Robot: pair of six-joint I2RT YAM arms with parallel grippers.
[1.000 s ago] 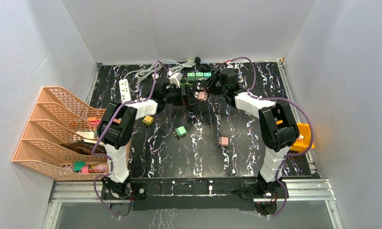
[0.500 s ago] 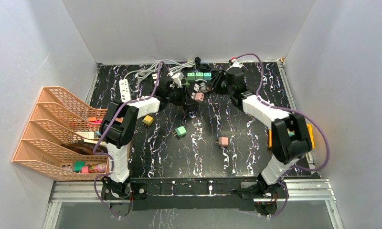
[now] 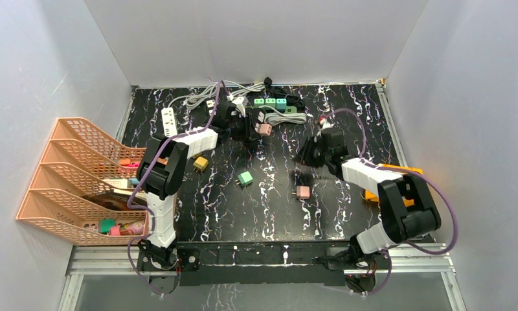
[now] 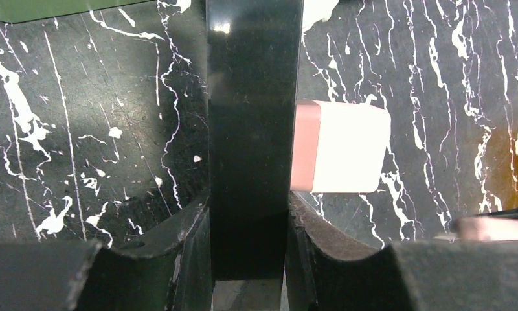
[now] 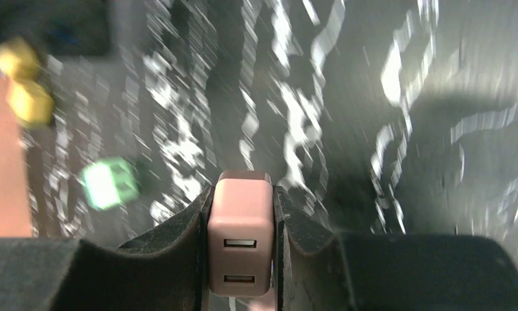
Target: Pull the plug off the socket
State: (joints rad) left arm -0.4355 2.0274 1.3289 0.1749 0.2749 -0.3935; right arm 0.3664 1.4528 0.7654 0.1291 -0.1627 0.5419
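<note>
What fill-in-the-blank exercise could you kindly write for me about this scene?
The right gripper is shut on a ___ charger.
That charger's face shows ___ USB ports.
The left gripper clamps a ___ power strip.
Between the loose yellow plug and pink plug lies a ___ plug.
Missing words: pink; two; black; green.

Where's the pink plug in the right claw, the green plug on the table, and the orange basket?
pink plug [image 5: 239,223]: right wrist view, on its face above the USB slots.
green plug [image 3: 245,178]: top view, middle of its body.
orange basket [image 3: 75,129]: top view, on its far mesh wall.
</note>
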